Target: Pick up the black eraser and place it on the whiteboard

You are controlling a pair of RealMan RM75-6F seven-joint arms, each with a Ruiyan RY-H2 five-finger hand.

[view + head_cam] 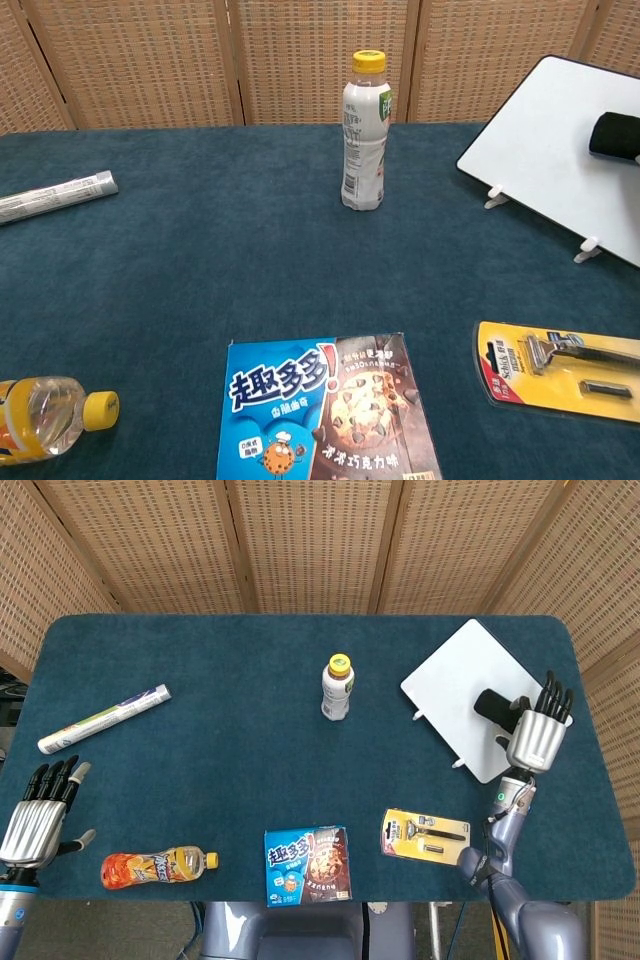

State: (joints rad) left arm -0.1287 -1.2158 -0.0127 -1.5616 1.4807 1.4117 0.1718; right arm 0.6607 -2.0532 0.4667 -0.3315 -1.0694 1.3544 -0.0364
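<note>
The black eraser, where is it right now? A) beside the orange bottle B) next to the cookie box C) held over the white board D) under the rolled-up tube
C: the black eraser is held over the whiteboard at the table's right side, in the right hand.

head view: high, looking steeply down, whole table (250, 780) in frame | chest view: low, near front edge, facing the screen, close-in | shared: bottle (338, 688) (365, 130), whiteboard (470, 685) (545, 140), cookie box (307, 864) (325, 410)
</note>
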